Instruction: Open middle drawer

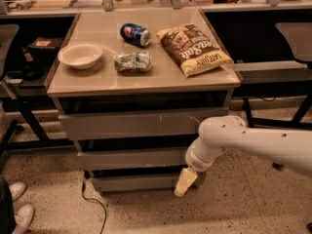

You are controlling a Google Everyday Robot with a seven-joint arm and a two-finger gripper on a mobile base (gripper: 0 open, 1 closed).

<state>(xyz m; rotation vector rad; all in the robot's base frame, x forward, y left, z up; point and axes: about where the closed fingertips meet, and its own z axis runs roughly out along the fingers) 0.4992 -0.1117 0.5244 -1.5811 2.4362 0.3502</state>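
Grey, flat and handleless: the middle drawer shows a plain front.
The gripper hangs just below its right end; whether it is spread or closed cannot be told.

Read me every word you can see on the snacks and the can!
"Salt": big white letters on the brown chip bag, probably; the word before it is unclear.
Yellow band on the chip bag: too blurred to read.
Blue can: a round logo only, no readable word.
Green packet: print too blurred to read.
Gripper, low by the right end of the lowest drawer front: no writing.
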